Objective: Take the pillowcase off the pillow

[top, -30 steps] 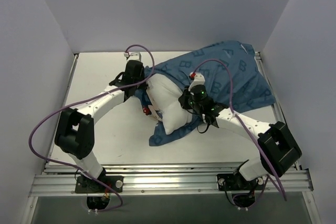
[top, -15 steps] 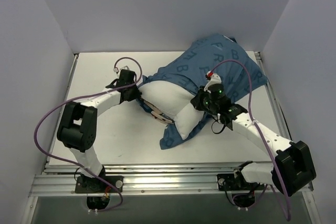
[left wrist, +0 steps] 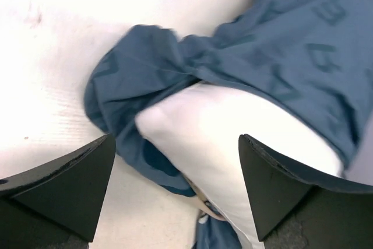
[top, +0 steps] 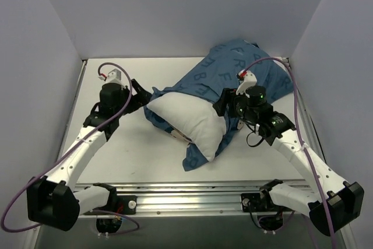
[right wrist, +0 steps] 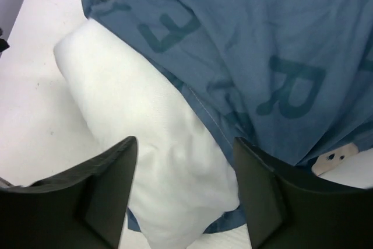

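**Pillow half out, far end still sleeved**

Nearest the arm bases the table [top: 116,161] lies white. The pillowcase [top: 230,74] first shows there as a blue flap poking out from under the near corner of the pillow [top: 189,118].

The pillow lies slantwise across the middle of the table. Its near, left part is bare white and plump, fully out of the cover.

The left gripper [left wrist: 175,144] hovers just beside the pillow's left corner. Its fingers are spread wide with nothing between them. Its own view shows a bunched blue fold wrapped round that corner and tucked beneath it.

The right gripper [right wrist: 185,144] hangs over the pillow's right flank. Its fingers are parted and it pinches nothing. Below it the hemmed mouth of the pillowcase crosses the white cushion on a diagonal.

Past that hem the cover humps up over the rest of the pillow and reaches to the far right corner of the table.

In my judgement the job is about half done. The opening has been worked back and much of the pillow is showing, but the far end sits inside the cover and fabric is trapped underneath. With neither tool gripping, what is left is likely a fresh hold on the cloth and on the pillow, then drawing the two apart.
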`<state>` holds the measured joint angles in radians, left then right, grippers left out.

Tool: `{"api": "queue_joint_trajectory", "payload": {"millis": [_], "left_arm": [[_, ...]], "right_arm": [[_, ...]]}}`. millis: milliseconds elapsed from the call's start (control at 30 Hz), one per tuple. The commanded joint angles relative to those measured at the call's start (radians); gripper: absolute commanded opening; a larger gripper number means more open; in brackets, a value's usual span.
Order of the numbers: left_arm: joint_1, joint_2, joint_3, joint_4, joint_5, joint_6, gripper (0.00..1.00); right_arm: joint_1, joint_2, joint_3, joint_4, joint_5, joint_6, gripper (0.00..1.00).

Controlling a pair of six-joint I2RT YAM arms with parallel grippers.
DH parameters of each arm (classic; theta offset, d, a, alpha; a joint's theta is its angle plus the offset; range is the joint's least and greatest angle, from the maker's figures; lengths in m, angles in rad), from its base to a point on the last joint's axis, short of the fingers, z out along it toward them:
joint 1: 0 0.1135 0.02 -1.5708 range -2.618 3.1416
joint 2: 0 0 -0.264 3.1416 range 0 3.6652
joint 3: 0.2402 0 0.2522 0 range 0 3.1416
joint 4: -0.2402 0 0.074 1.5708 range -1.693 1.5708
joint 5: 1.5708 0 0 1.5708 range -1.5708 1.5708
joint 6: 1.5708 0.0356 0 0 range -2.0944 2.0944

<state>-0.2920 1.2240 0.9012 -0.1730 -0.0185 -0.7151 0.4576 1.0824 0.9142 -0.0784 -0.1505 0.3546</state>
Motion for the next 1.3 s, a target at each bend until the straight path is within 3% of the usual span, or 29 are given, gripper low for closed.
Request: {"api": "queue_joint_trajectory", "payload": {"millis": [0,100,200,333,633,900,1133,1200,1267], "left_arm": [[-0.009,-0.058,0.041,-0.08,0.101,0.057,0.94],[-0.042,-0.051,0.057,-0.1,0.199,0.062,0.94],[-0.174,-0.014,0.056,-0.067,0.21,0.026,0.94],[-0.272,0.063,0.042,0.041,0.201,-0.084,0.94],[-0.377,0.225,0.077,0.211,0.183,-0.219,0.94],[-0.427,0.284,0.093,0.314,0.166,-0.28,0.94],[-0.426,0.308,0.09,0.34,0.118,-0.277,0.94],[-0.426,0.315,0.087,0.339,0.103,-0.277,1.0],[-0.427,0.316,0.085,0.339,0.083,-0.276,0.79]], "right_arm": [[-0.008,-0.024,0.071,-0.075,0.034,-0.062,0.64],[-0.01,-0.021,0.078,-0.081,0.08,-0.063,0.75],[-0.013,0.0,0.075,-0.083,0.135,-0.054,0.82],[-0.014,0.027,0.052,-0.044,0.141,-0.042,0.84],[-0.014,0.131,-0.026,0.069,0.147,-0.023,0.84],[0.033,0.238,-0.074,0.235,0.08,0.041,0.76],[0.187,0.266,-0.051,0.247,0.098,0.089,0.6],[0.194,0.261,-0.043,0.243,0.092,0.095,0.56],[0.196,0.249,-0.031,0.229,0.112,0.087,0.56]]}}
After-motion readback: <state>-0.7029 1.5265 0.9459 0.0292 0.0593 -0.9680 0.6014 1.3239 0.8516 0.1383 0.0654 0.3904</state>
